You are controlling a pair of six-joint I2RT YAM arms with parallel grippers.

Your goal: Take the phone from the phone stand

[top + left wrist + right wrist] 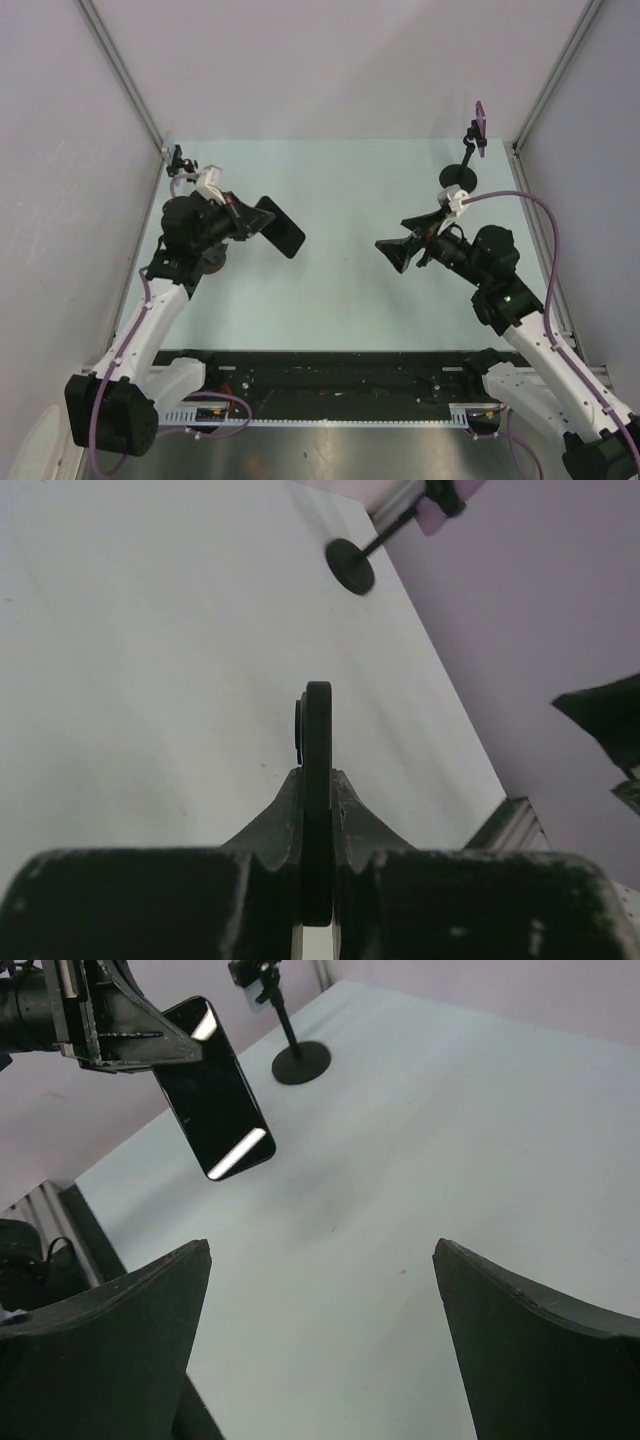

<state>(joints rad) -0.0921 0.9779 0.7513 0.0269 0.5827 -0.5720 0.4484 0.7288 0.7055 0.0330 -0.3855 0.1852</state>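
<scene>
My left gripper (250, 219) is shut on one end of a black phone (279, 227) and holds it tilted in the air above the table, clear of any stand. In the left wrist view the phone (318, 740) shows edge-on between the closed fingers (270, 825). The right wrist view shows the phone's glossy screen (212, 1090) hanging from the left gripper (165, 1045). A black phone stand (180, 159) stands empty at the far left corner; it also shows in the right wrist view (301, 1061). My right gripper (392, 252) is open and empty, its fingers (120, 1330) wide apart above the table.
A second stand with a round black base (460, 177) and a purple clip (481, 121) stands at the far right; it shows in the left wrist view (351, 566). Grey walls with metal rails enclose the pale table (340, 300). A black rail runs along the near edge (330, 378).
</scene>
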